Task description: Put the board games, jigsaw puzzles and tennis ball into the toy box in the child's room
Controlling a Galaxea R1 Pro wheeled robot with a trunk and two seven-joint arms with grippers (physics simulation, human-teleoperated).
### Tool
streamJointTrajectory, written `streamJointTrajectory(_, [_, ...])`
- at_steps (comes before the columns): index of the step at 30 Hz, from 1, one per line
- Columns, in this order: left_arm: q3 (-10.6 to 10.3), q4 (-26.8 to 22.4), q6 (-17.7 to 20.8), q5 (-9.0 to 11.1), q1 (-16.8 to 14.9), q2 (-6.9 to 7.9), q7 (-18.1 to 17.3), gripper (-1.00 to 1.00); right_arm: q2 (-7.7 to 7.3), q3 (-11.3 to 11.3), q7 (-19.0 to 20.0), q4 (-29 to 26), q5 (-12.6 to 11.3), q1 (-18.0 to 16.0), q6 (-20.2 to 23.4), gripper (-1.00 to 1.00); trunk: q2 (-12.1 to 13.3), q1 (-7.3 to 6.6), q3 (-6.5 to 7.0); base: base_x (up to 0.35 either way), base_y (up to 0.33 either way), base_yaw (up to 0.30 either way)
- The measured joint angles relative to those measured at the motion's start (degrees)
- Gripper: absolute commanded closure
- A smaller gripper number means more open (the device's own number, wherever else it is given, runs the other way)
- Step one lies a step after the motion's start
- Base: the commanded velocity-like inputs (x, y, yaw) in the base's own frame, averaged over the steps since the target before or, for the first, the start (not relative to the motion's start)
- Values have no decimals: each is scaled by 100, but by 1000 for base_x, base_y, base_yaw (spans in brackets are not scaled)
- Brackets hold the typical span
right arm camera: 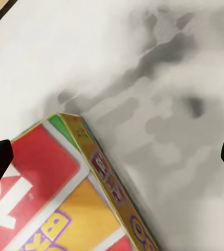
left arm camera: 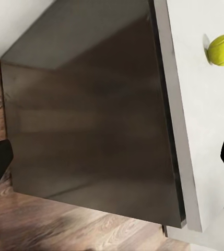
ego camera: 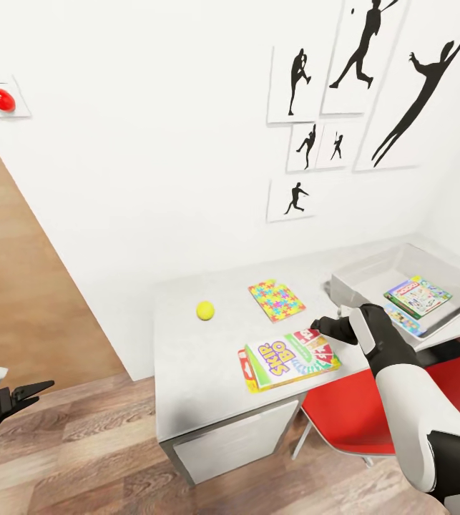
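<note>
On the table (ego camera: 187, 357) lie the green, white and red Skip-Bo board game (ego camera: 290, 359), one multicoloured jigsaw puzzle (ego camera: 277, 300) and the tennis ball (ego camera: 204, 310). The light grey toy box (ego camera: 376, 274) at the table's right end holds the Monopoly box (ego camera: 417, 295) and a smaller blue box (ego camera: 405, 320). My right gripper (ego camera: 318, 326) hovers open just above the Skip-Bo box's far right corner (right arm camera: 65, 183), its fingers wide apart and holding nothing. My left gripper (ego camera: 35, 389) hangs open over the floor left of the table, facing the table's dark side panel (left arm camera: 91, 104) and the tennis ball (left arm camera: 222, 49).
A red chair (ego camera: 373, 408) stands tucked under the table below my right arm. White drawer fronts (ego camera: 237, 443) face the wooden floor (ego camera: 79, 458). A red knob (ego camera: 1, 100) and silhouette posters (ego camera: 358, 86) are on the white wall behind.
</note>
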Motion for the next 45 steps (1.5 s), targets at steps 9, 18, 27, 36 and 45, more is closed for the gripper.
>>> streamJointTrajectory(9, [1,-2,0,-1,0,0,0,-100,0,1,1,1,-1,5,-4,-100,1,2,0,-124,97,0])
streamJointTrajectory(18, [4,-1,-4,-1,0,-1,0,-100,7,0,0,0,0,9,1,-100,0,1,-5,-103,75,0])
streamJointTrajectory(27, [10,-1,-8,0,2,-2,0,-100,-2,-1,-3,-88,54,5,13,-100,-1,-1,-62,-11,45,0])
streamJointTrajectory(36, [9,-1,-9,1,1,-2,0,-100,4,-2,2,-123,52,5,8,-100,-1,-1,-82,-1,67,0])
streamJointTrajectory(45, [2,0,-9,1,1,-4,0,-100,4,0,2,-123,44,5,7,-100,-1,-1,-83,0,4,0])
